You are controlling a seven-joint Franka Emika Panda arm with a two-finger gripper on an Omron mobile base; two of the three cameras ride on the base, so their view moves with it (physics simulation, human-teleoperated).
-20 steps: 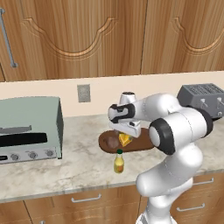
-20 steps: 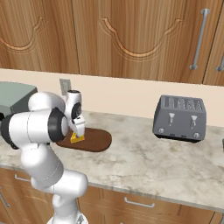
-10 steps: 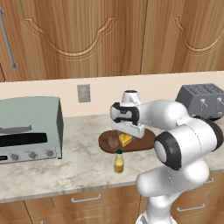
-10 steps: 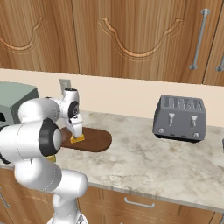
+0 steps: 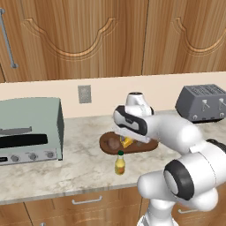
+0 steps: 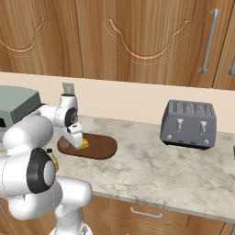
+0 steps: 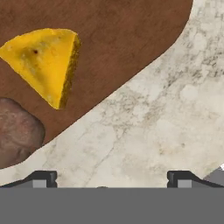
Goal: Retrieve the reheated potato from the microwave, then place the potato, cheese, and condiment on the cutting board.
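Spread wide and holding nothing, the end effector point(image 7: 112, 177) hung over bare counter point(image 7: 166, 118) just off the cutting board point(image 7: 131, 39). On the board lay the cheese point(image 7: 46, 61) and the potato point(image 7: 17, 131), close together. Near the counter's front edge, just in front of the board, stood the condiment point(image 5: 119, 163). At the counter's left end sat a toaster oven point(image 5: 28, 130).

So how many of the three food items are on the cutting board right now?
2: the potato and the cheese lie on the cutting board. The condiment stands on the counter in front of it.
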